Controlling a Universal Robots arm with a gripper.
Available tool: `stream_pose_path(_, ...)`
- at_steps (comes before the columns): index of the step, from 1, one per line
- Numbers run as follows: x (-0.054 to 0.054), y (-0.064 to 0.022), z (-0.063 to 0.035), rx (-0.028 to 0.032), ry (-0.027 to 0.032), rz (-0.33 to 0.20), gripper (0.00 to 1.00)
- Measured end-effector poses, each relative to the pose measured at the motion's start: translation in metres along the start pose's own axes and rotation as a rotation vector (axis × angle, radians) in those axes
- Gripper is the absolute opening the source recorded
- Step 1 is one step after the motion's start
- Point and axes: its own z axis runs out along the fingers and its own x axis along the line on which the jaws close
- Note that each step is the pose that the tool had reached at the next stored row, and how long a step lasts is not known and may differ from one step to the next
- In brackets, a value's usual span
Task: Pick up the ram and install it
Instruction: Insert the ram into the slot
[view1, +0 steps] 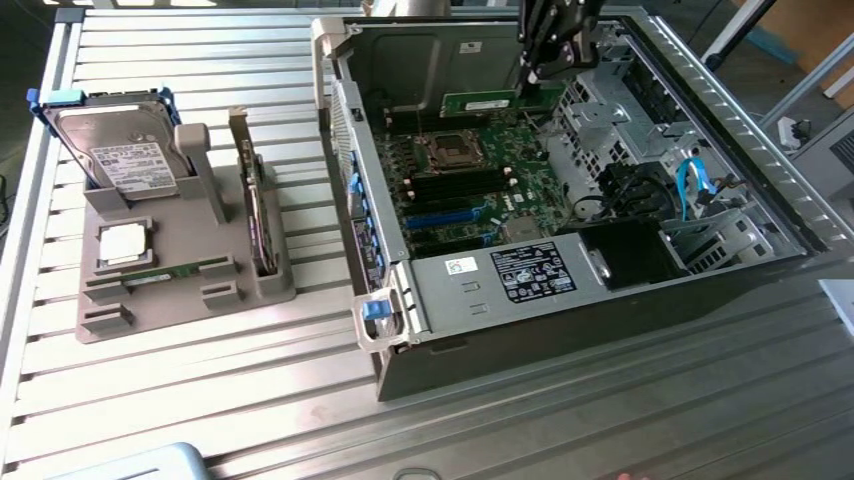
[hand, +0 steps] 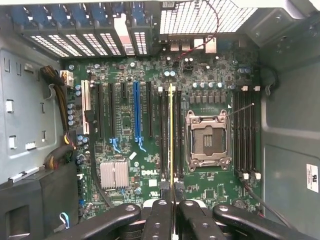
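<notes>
Gripping the ram by its top edge, the gripper has its fingers pinched shut on the stick, one pad on each flat face. In the wrist view the ram shows edge-on as a thin gold line running straight out from btw the fingers.

Orientation: the board stands on edge, contact edge down toward the mobo. Its long axis lies level and approx parallel to the black DIMM slots beside the CPU socket. In the ext. view it runs from that view's left to right, at the far end of the open PC case. It hangs over the slot bank, not seated; how high above, can't tell.

Risks, as I judge them:
- Small yaw or sideways offset vs. the slot, so the edge lands on the slot wall and the board flexes.
- Notch reversed; can't tell from these views.
- End latches not open, which would block seating.
- Thin stick pivoting in the pinch under push force.
- Drift toward the open socket, w/ contacts at risk.

Well apart, at the ext. view's left, a grey holder carries the second stick, a hard drive and an expansion card.
</notes>
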Motion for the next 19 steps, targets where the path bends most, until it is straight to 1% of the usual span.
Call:
stream_pose_path(7, 0.000, -0.0001, 0.0123, 0.0000, -0.0002, 0.002, 0.12)
stream_pose_path(19, 0.001, -0.0002, 0.0296, 0.0002, -0.0004, 0.010, 0.12)
